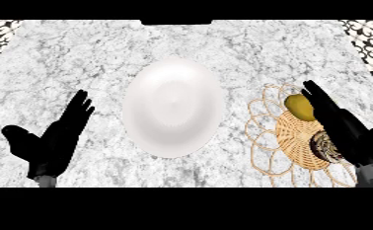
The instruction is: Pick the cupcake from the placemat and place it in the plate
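A white plate (173, 106) lies in the middle of the marble counter. To its right lies a round woven placemat (291, 140) of tan wicker with looped edges. On the mat sits the cupcake (325, 146), dark with a striped wrapper, partly hidden behind my right hand (344, 125). That hand reaches over the mat's right side with straight fingers, just touching or beside the cupcake. My left hand (53, 140) rests open at the lower left, fingers up, well away from the plate.
A yellow-green fruit (299, 106), perhaps a lemon or pear, lies on the placemat's far part next to my right hand's fingers. Patterned dark-and-white edges show at both top corners of the counter.
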{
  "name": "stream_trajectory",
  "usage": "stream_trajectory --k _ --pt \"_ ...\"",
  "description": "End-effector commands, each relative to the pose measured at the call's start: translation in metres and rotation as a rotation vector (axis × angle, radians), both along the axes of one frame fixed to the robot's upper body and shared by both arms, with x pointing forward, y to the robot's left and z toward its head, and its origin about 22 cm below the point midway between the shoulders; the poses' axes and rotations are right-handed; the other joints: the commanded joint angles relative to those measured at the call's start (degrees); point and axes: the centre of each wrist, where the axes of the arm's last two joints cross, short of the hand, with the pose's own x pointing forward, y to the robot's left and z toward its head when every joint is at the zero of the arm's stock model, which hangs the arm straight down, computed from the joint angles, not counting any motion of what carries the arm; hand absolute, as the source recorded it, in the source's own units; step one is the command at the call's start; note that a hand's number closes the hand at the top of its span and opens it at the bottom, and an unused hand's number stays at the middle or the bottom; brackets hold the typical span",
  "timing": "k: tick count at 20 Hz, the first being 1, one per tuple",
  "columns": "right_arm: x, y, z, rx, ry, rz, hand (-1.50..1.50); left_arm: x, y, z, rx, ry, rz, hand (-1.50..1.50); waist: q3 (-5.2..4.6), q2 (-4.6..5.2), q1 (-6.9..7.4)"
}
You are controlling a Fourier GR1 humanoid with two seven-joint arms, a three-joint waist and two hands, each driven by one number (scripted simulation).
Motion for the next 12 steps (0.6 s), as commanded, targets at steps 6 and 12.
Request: stream_trajectory --k 6,12 --pt "0.039 -0.005 0.029 0.137 -0.113 -0.689 1.5 0.014 0.023 0.003 0.229 -0.189 -0.017 0.0 -0.69 0.71 0.32" --pt "0.019 -0.005 -0.001 -0.292 -0.329 -1.054 -1.5 0.002 0.007 -0.016 0.196 -0.147 -0.053 0.0 -0.65 0.44 0.15"
